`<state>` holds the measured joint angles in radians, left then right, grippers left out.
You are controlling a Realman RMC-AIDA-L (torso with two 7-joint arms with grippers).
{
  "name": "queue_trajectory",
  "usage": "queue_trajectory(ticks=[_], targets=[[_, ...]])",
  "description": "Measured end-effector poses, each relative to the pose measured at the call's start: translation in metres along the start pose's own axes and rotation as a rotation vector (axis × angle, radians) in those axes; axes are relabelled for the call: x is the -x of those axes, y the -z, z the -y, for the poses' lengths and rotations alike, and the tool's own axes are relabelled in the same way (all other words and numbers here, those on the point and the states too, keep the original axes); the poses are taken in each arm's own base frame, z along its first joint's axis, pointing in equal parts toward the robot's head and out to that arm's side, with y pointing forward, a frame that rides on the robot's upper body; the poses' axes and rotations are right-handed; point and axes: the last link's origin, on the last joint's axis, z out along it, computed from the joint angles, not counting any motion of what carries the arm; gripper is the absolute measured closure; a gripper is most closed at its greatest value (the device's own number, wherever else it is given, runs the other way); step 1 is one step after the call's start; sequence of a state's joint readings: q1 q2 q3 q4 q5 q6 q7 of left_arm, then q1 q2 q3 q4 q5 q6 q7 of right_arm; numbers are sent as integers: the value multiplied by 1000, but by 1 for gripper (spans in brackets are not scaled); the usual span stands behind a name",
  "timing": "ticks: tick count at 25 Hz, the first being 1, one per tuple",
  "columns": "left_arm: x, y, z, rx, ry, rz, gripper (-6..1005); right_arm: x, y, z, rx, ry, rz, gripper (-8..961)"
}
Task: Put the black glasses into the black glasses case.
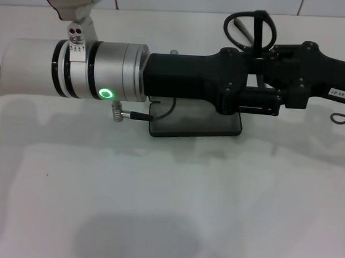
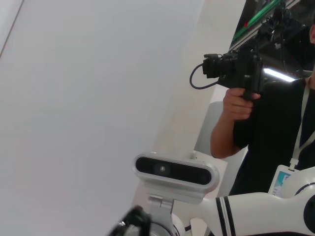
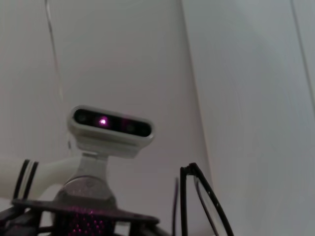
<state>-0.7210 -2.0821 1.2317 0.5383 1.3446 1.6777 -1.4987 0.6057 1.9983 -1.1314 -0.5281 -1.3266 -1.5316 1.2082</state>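
Glasses [image 1: 252, 31] are up in the air, just behind the case [image 1: 195, 125] lying on the table. Can't tell which gripper has them, but at least one is clenched. They look light, thin and bendy, so hold at the bridge, not the lenses.

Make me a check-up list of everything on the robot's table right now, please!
Surface: white table.
Job's things: black glasses raised above the arms; black glasses case flat on the table under the left arm.
Clutter: nothing seen.
Grippers: left gripper and right gripper meet over the case; which one holds the glasses is unclear.
Cables: black cable loops under the left arm.
Surroundings: person holding a camera near the robot.
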Motion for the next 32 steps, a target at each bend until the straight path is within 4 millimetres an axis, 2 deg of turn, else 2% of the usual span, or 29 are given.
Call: queue_trajectory(ticks=[6,13,25,29,32], targets=[[-1,1,1,-5,-9,6,306,0,-2,0,10,6,-11,842],[-4,5,2,-12,-11,3,306,3,6,7,-22,35,-17,841],[-4,5,1,-12,-10,0,307,0,5,3,-11,58,-32,841],[-2,14,-3,-3,-2,-5,307,3,21,11,-97,88,11,842],[0,34,-4,-47,2,-34,307,6,27,12,-114,124,8,842]])
